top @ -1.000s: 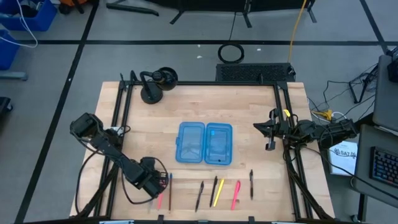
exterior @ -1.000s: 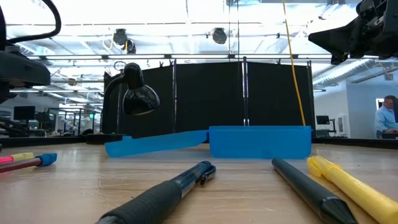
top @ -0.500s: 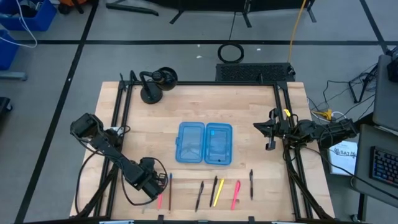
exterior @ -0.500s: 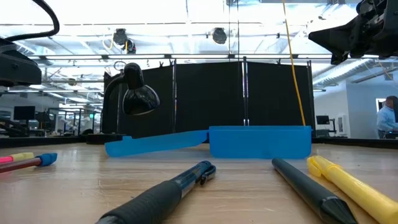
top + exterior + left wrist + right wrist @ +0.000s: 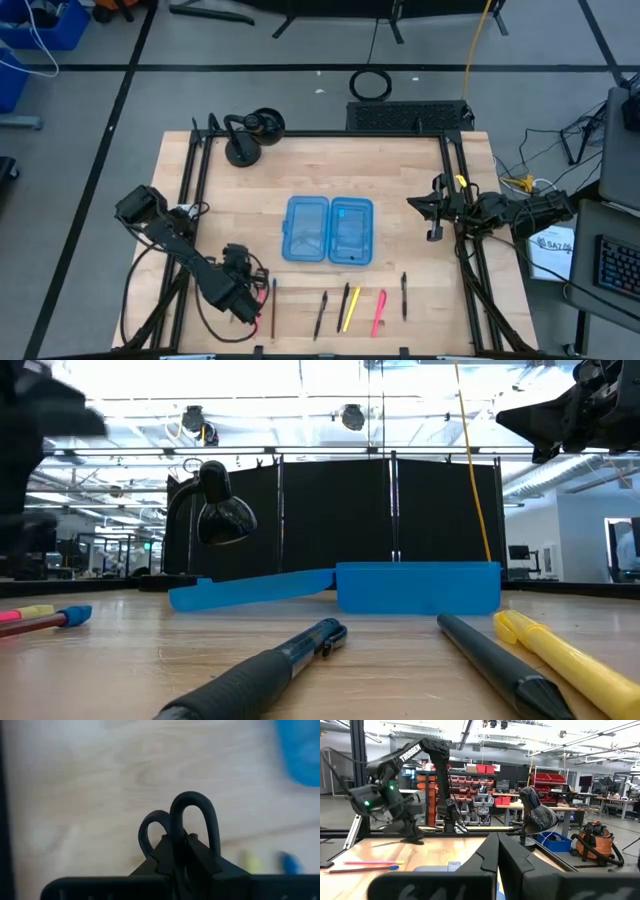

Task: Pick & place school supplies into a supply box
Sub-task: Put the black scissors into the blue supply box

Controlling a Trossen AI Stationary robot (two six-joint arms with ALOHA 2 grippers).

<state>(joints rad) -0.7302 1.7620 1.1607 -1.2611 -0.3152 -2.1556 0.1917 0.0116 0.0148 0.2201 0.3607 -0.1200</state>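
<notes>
The supply box (image 5: 330, 230) lies open and flat in the middle of the table, both blue halves up. Several pens and pencils (image 5: 350, 308) lie in a row along the near edge; a red pencil with a blue end (image 5: 50, 618) lies at the row's left. My left gripper (image 5: 248, 303) hovers over the row's left end, shut on the black scissors (image 5: 192, 817). My right gripper (image 5: 433, 212) is shut on nothing, above the table's right edge. My left gripper pinches the scissors between its two fingers (image 5: 200, 862) just behind the handle loops (image 5: 155, 832). The place of contact and the blades are hidden by the fingers. The two loops stick out past the fingertips, and the scissors hang clear above the tabletop.
A black desk lamp (image 5: 245, 135) stands at the far left corner. Black frame rails (image 5: 195, 200) run along the table's left and right sides. Bare wood lies between the box and the row of pens.
My left arm has begun to move. In the low view its dark shape at the upper left has shifted and now shows blurred. In the high view its wrist has shifted slightly over the left end of the row. My right arm has kept still.
</notes>
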